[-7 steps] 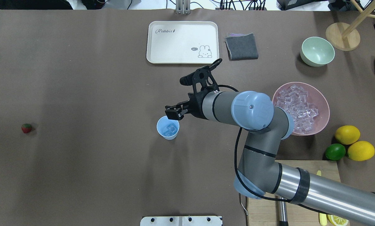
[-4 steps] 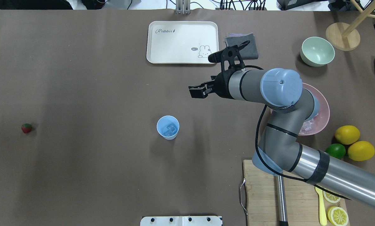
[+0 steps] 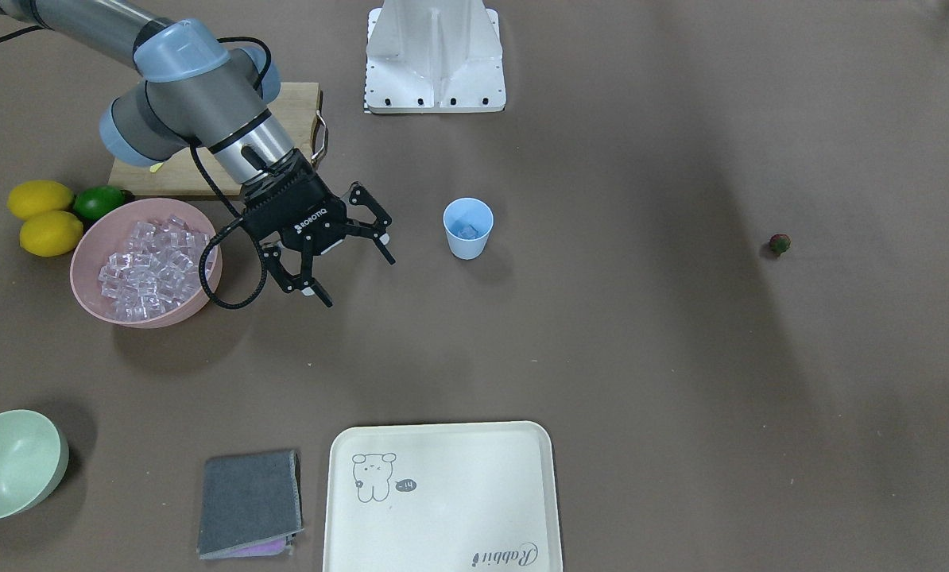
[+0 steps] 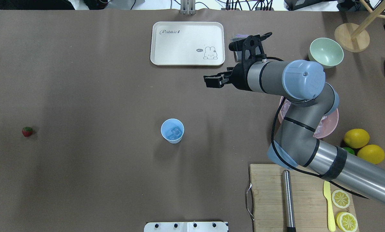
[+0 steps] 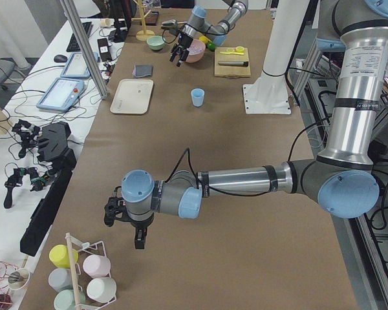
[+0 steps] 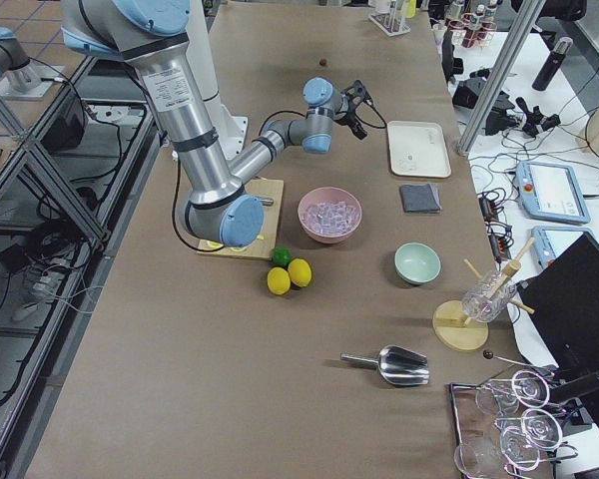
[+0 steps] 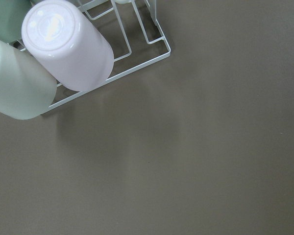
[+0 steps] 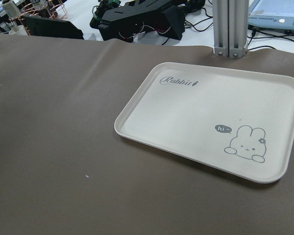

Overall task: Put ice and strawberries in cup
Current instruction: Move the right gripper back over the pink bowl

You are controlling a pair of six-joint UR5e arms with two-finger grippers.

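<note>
The light blue cup point(image 4: 172, 130) stands upright mid-table with an ice cube inside it point(image 3: 467, 230). More ice point(image 3: 149, 266) fills the pink bowl point(image 3: 79, 274). My right gripper point(image 3: 360, 281) hangs open and empty between the bowl and the cup, above the table. Far off on the other side lies the strawberry point(image 4: 27, 131), alone on the bare cover. My left gripper point(image 5: 138, 240) shows only in the exterior left view, low over the table beside a wire cup rack; I cannot tell whether it is open or shut.
A white rabbit tray point(image 4: 186, 43) and a folded grey cloth point(image 3: 250, 503) lie at the far edge. A pale green bowl point(image 4: 326, 52), two lemons point(image 4: 357, 138), a lime point(image 3: 98, 202) and a cutting board point(image 4: 266, 193) with a knife crowd the right side.
My right arm has swung away from above the cup, back toward the tray and the grey cloth, gripper open throughout. The cup and strawberry have not moved.
</note>
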